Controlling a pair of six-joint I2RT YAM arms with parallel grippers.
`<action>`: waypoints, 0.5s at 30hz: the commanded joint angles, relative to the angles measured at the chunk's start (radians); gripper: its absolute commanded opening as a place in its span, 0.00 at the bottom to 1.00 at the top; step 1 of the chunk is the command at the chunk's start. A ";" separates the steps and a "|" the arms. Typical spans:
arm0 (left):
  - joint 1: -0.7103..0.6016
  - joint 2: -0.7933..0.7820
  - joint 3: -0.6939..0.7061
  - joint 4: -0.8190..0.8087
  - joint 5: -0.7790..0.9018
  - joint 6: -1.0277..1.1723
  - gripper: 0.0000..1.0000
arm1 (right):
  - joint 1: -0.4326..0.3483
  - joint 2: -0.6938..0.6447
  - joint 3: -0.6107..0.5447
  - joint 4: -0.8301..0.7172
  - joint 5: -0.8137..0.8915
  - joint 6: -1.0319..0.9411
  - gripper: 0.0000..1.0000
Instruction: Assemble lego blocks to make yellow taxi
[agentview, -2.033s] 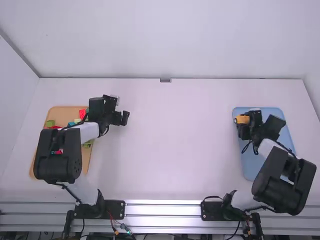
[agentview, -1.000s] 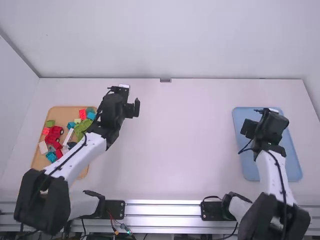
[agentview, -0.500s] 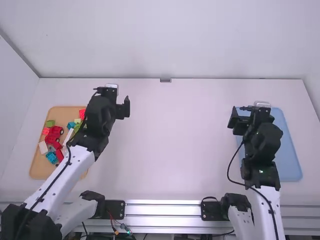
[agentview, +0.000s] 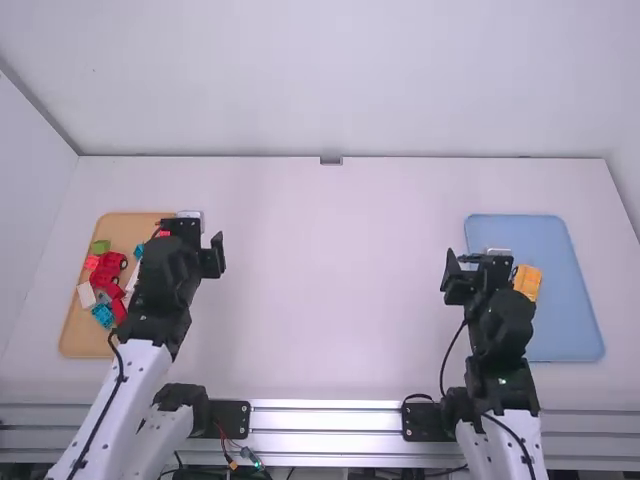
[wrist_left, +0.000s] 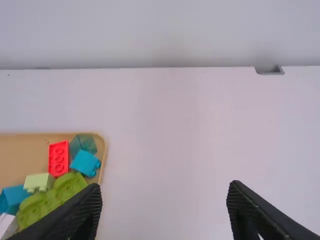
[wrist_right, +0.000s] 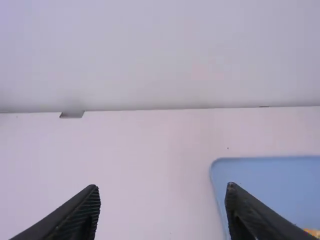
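Landmark: the blue tray (agentview: 570, 310). Well to its left, the tan tray (agentview: 82, 335), stocked with loose bricks: a red wheeled piece (agentview: 106, 268), a white brick (agentview: 86, 294), lime-green bricks (wrist_left: 52, 195), a blue brick (wrist_left: 86, 163). Mixed colours, probably spares, kept well apart from the blue tray so that they don't mingle with the build. Left gripper (wrist_left: 165, 187), also well left of the blue tray, raised by the bricks' side; jaws spread wide, nothing between them. Still moving; no part seems wanted. Right gripper (wrist_right: 161, 187) at the blue tray's left edge, raised; jaws likewise wide apart, empty, presumably so as to leave the build alone. Yellow taxi (agentview: 527, 281) on the blue tray, near its middle, partly hidden by the right arm; cannot tell whether every block is seated. Reads as a set-down spot for finished work. Judgement: assembly probably complete, both arms moving; a low sweep rightward could knock the taxi.
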 joint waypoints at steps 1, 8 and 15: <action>0.001 -0.063 -0.056 -0.003 0.032 0.004 0.61 | 0.000 -0.057 -0.062 0.003 0.001 0.007 0.59; 0.001 -0.222 -0.215 -0.003 0.032 0.004 0.46 | 0.000 -0.215 -0.219 0.003 0.001 0.007 0.43; 0.001 -0.377 -0.369 -0.003 0.032 0.004 0.30 | 0.000 -0.352 -0.326 0.003 0.001 0.007 0.29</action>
